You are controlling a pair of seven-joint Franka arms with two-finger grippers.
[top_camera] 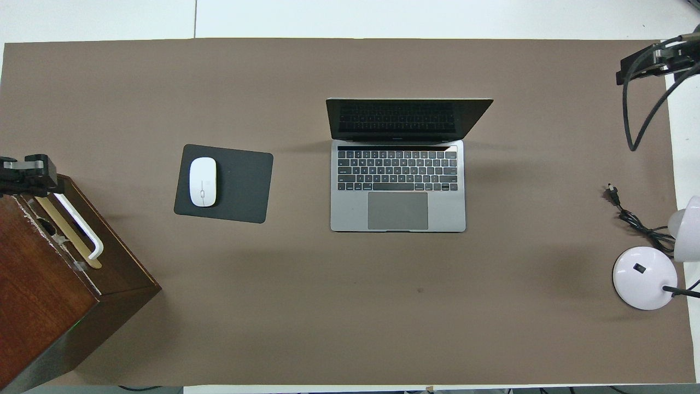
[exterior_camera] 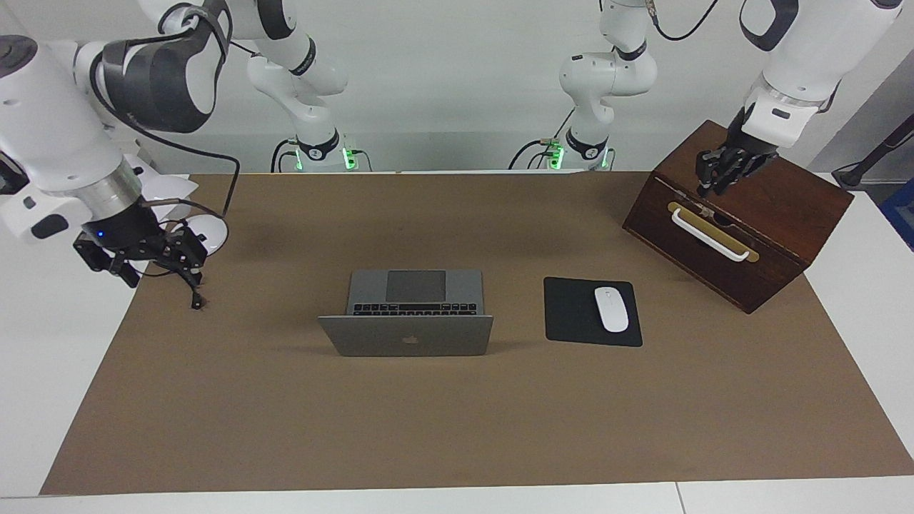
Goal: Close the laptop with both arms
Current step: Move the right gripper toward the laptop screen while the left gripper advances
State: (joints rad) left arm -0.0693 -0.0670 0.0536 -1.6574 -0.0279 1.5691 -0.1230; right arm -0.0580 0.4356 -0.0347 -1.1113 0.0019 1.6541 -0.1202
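Observation:
The silver-grey laptop (exterior_camera: pixel 405 337) (top_camera: pixel 398 210) stands open in the middle of the brown mat, its lid upright on the edge farther from the robots and its dark screen facing them. Neither gripper touches it. My left gripper (exterior_camera: pixel 709 184) (top_camera: pixel 24 175) hangs over the top of the wooden box, just above the handle edge, with its fingers drawn together on nothing. Toward the right arm's end of the table, my right gripper (exterior_camera: pixel 153 265) (top_camera: pixel 648 60) hovers open and empty over the mat's edge, past the lamp's black cable, farther from the robots.
A black mouse pad (exterior_camera: pixel 571 314) (top_camera: pixel 240 183) with a white mouse (exterior_camera: pixel 611 308) (top_camera: pixel 203 181) lies beside the laptop. The wooden box (exterior_camera: pixel 771 235) (top_camera: pixel 38 284) has a white handle. A white lamp base (exterior_camera: pixel 207 232) (top_camera: pixel 644 276) and its cable (top_camera: pixel 634 221) sit at the right arm's end.

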